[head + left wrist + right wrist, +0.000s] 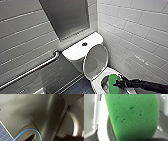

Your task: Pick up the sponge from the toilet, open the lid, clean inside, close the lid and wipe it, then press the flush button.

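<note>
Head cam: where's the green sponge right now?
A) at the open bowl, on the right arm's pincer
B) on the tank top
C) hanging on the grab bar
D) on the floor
A: the bright green soft sponge sits in the right pincer at the bowl of the white ceramic toilet, with the white oval lid raised.

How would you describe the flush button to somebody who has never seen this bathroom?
Find the white toilet. Behind its raised lid sits the boxy tank. The flush button is the small dark round spot in the middle of the tank's flat top, the only dark mark there.
</note>
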Controlling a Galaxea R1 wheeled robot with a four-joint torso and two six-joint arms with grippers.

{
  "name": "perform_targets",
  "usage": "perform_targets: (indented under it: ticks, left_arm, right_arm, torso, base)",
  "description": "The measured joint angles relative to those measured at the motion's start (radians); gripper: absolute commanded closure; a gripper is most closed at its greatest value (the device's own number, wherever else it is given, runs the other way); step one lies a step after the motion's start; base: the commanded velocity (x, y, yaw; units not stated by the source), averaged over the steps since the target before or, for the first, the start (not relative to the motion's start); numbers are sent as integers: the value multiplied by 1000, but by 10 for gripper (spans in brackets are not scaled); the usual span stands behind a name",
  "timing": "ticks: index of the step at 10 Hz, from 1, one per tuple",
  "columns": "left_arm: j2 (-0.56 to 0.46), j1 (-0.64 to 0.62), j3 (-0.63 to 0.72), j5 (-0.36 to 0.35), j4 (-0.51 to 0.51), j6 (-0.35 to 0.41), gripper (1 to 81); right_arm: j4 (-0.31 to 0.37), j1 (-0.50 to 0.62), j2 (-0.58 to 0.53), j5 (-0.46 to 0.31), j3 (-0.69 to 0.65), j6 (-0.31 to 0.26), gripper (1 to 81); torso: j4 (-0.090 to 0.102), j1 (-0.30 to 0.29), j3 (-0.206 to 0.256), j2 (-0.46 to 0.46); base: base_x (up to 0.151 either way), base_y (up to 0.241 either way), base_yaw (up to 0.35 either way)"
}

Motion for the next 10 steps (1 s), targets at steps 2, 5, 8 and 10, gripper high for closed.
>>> perform_targets:
  ticks: [2, 5, 8, 10]
  left_arm:
    - [1, 0, -1, -1, 0, 0, 10]
    - [1, 0, -1, -7, 0, 0, 10]
    - [1, 0, -1, -7, 0, 0, 10]
    - [1, 0, -1, -7, 0, 1, 10]
  right_arm:
    - [-21, 51, 6, -68, 37, 7, 811]
    - [-44, 79, 20, -96, 80, 13, 811]
    - [-47, 90, 30, -104, 85, 14, 811]
    - [-47, 86, 29, -103, 82, 14, 811]
  torso:
    - [0, 0, 0, 0]
    - [0, 0, 0, 0]
    - [0, 0, 0, 0]
    - [0, 0, 0, 0]
  base:
    - [0, 0, 0]
    - [0, 0, 0]
    - [0, 0, 0]
    - [0, 0, 0]
